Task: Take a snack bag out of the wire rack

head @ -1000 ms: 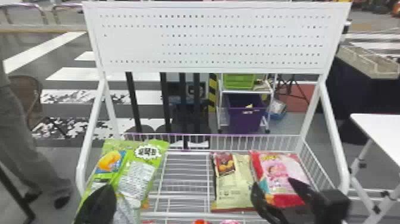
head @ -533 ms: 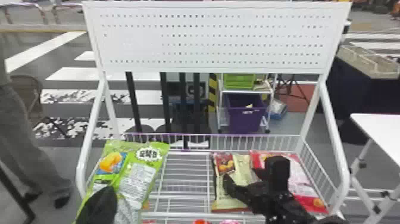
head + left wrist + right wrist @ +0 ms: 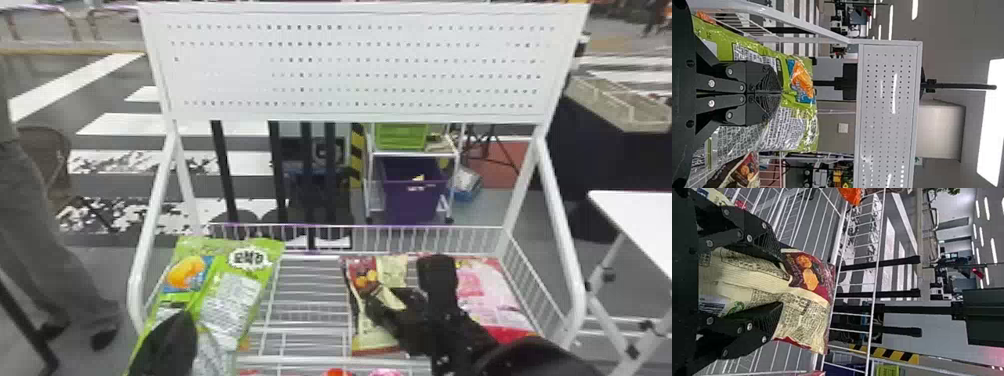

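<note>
Plainly, the cream-and-red snack bag (image 3: pixel 805 313) is flanked by the right fingers (image 3: pixel 784 286), which are lined up with its long axis.
Bag laid in the wire rack (image 3: pixel 300 361), long axis front to back, beside the pink bag (image 3: pixel 480 290); its far end is left beyond the fingertips. Right fingers parted, one to each side, bag film bulged between; no firm grip can be made out. Right arm is much the nearer; left fingers (image 3: pixel 781 92) are pressed together, nothing seen between them, over by the green bag (image 3: pixel 230 300). Closing across the bag's width, then a lift, seems called for. Against half a second ago: the right fingers are brought leftward, nearer the bag's middle, gap looks narrower in the head view; bag shifted slightly leftward.
</note>
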Action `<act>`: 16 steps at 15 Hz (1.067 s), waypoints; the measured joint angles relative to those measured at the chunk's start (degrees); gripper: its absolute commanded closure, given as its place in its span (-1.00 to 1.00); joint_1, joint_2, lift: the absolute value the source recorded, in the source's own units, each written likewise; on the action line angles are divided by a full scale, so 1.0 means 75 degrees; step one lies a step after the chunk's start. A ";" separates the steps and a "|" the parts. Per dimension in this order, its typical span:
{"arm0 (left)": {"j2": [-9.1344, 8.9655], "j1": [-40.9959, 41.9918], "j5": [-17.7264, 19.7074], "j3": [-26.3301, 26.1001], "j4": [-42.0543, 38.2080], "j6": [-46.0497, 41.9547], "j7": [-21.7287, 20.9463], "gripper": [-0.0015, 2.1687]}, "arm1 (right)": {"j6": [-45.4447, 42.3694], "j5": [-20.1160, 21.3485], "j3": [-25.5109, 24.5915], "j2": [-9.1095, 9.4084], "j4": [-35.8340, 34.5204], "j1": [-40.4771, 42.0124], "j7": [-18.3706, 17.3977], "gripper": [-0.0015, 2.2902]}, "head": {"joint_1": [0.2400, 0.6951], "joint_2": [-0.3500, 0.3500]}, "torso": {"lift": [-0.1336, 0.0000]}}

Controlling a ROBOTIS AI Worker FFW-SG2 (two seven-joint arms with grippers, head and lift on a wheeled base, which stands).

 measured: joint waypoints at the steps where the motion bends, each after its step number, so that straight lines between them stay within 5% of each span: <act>1: -0.0008 -0.0001 -0.0005 0.0000 0.0004 0.0000 0.0007 0.74 | 0.0038 0.0002 0.0014 0.0000 0.0007 -0.0014 -0.0044 0.94 | 0.14 0.00 | 1.00; 8: -0.0023 0.0043 -0.0043 -0.0039 -0.0048 0.0000 0.0008 0.73 | -0.0188 -0.0038 -0.0073 -0.0122 -0.0703 0.0339 -0.0331 0.94 | 0.14 0.00 | 1.00; 16: -0.0045 0.0094 -0.0127 -0.0064 -0.0160 0.0000 0.0008 0.73 | -0.1584 0.0146 -0.1712 -0.0587 -0.4606 0.3738 -0.0528 0.94 | 0.14 0.00 | 1.00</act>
